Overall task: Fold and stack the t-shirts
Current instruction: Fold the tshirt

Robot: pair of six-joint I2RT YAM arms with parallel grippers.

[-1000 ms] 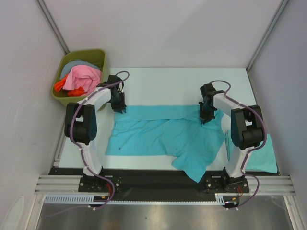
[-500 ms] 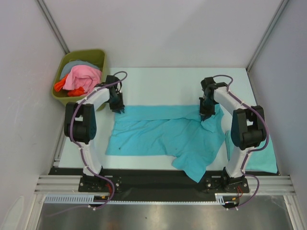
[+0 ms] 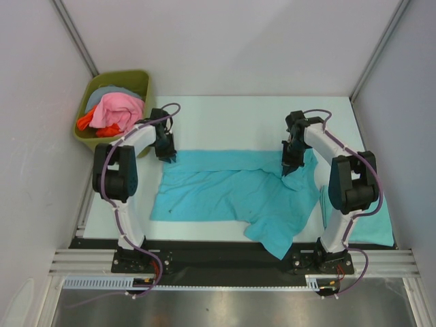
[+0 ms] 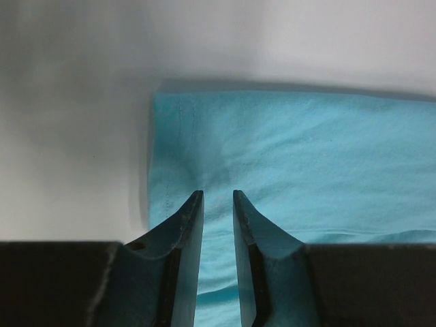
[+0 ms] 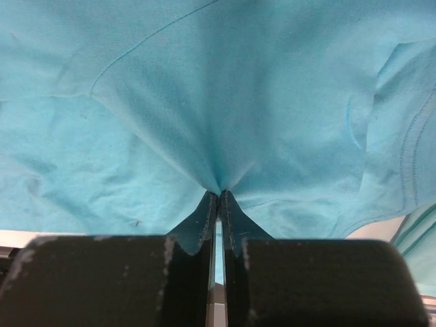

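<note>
A turquoise t-shirt (image 3: 225, 191) lies spread and wrinkled across the middle of the table, one part hanging toward the front edge. My left gripper (image 3: 167, 155) is at the shirt's far left corner. In the left wrist view its jaws (image 4: 218, 194) stand a narrow gap apart over the shirt (image 4: 306, 150), with nothing pinched. My right gripper (image 3: 287, 167) is at the shirt's far right part. In the right wrist view it (image 5: 219, 192) is shut on a bunched pinch of the shirt (image 5: 204, 88). A second teal shirt (image 3: 364, 221) lies folded at the right, behind the right arm.
An olive-green bin (image 3: 141, 78) stands at the far left corner, holding pink, orange and pale blue cloth (image 3: 119, 109). White walls and metal frame posts enclose the table. A black strip runs along the near edge by the arm bases.
The right gripper, still shut on the shirt, has risen slightly, pulling the cloth's far right part with it. The left gripper has hardly moved.
</note>
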